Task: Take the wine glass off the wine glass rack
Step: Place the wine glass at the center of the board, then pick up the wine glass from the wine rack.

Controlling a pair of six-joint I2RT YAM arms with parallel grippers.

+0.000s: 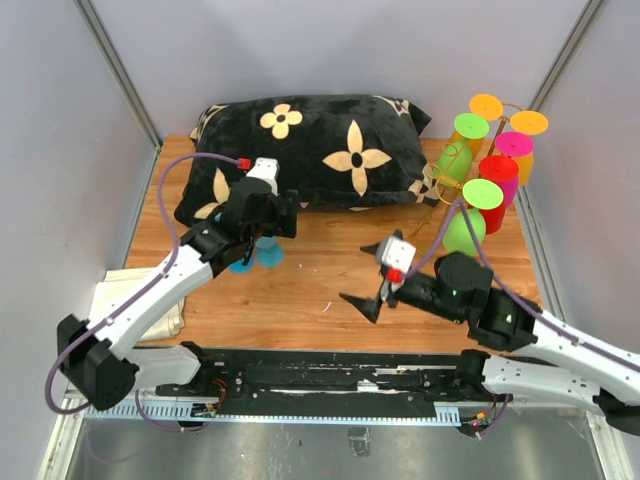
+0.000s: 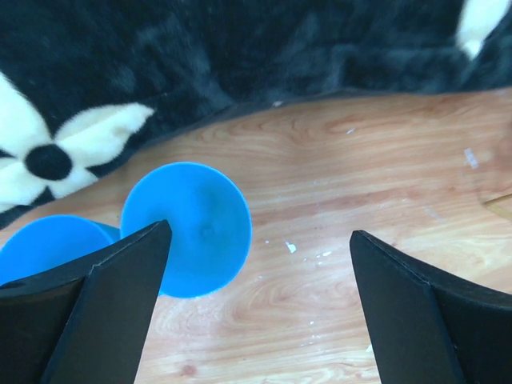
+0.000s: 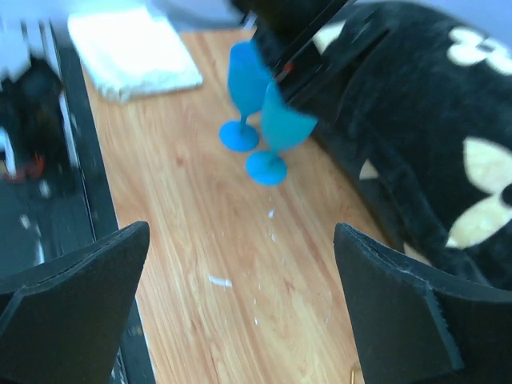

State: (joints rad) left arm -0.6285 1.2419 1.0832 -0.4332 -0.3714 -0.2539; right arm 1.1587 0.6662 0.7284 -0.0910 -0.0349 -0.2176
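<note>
The gold wire wine glass rack (image 1: 438,186) stands at the back right of the wooden table. Several coloured wine glasses hang on it upside down, among them a green one (image 1: 465,228) at the front and a red one (image 1: 497,185). Two blue wine glasses (image 1: 256,254) stand on the table near the pillow; they also show in the right wrist view (image 3: 250,86). My left gripper (image 1: 262,236) is open and empty just above them, one blue glass (image 2: 189,227) beside its left finger. My right gripper (image 1: 366,278) is open and empty over bare wood, left of the rack.
A black pillow (image 1: 310,150) with cream flowers lies across the back of the table. A folded white cloth (image 1: 130,296) lies at the front left. Grey walls close in the left, back and right sides.
</note>
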